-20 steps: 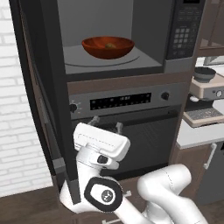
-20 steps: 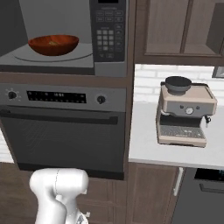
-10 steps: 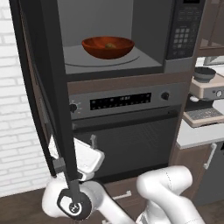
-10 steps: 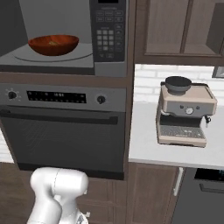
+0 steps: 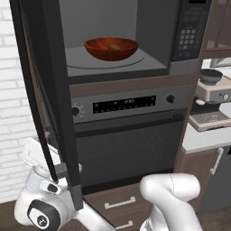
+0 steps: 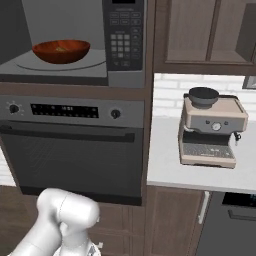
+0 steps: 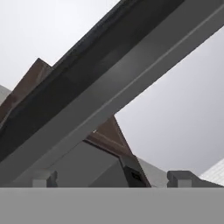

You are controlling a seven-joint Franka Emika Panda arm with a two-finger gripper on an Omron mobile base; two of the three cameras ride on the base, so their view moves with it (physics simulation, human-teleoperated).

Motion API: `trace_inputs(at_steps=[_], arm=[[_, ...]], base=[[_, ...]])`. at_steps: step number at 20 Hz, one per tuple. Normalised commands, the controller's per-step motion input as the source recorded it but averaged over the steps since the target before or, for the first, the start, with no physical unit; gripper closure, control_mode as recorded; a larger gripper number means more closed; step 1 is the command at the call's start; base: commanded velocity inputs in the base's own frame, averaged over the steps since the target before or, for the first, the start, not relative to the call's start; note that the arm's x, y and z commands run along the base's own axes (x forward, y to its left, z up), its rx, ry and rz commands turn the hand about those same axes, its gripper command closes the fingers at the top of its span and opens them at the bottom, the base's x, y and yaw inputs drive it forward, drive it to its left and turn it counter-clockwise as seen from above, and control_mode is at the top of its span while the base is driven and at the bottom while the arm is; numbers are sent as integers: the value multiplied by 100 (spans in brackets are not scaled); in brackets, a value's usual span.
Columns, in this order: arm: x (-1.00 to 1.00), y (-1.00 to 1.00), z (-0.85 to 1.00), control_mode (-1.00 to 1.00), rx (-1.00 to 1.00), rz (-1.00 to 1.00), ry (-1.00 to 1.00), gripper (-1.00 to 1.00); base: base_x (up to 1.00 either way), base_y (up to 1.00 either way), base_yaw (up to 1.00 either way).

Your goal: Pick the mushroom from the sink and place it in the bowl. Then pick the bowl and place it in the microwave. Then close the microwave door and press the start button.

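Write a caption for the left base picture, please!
Bowl with the mushroom sits inside the microwave; its door hangs open.

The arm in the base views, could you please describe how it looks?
The arm is glossy white with rounded, tubular links. Its joint near the microwave door has a dark round cap bearing a small white ring mark. The gripper ends in two small grey, blocky fingertips.

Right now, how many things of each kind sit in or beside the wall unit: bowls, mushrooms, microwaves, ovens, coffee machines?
Bowls: 1, the bowl in the microwave
Mushrooms: 1, the mushroom in the bowl
Microwaves: 1
Ovens: 1, the oven
Coffee machines: 1, the coffee machine
Total: 5
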Motion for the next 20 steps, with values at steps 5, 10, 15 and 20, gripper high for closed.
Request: trace_inputs(at_steps=[5, 10, 15, 20], arm=[[-48, 35, 4, -100, 5, 2, -10, -100], [-6, 28, 24, -100, 5, 0, -21, -100], [-12, -2, 21, -100, 10, 0, -17, -100], [-30, -40, 23, -100, 19, 0, -17, -100]], base=[[0, 0, 0], [0, 0, 0], [0, 0, 0], [0, 0, 0]])
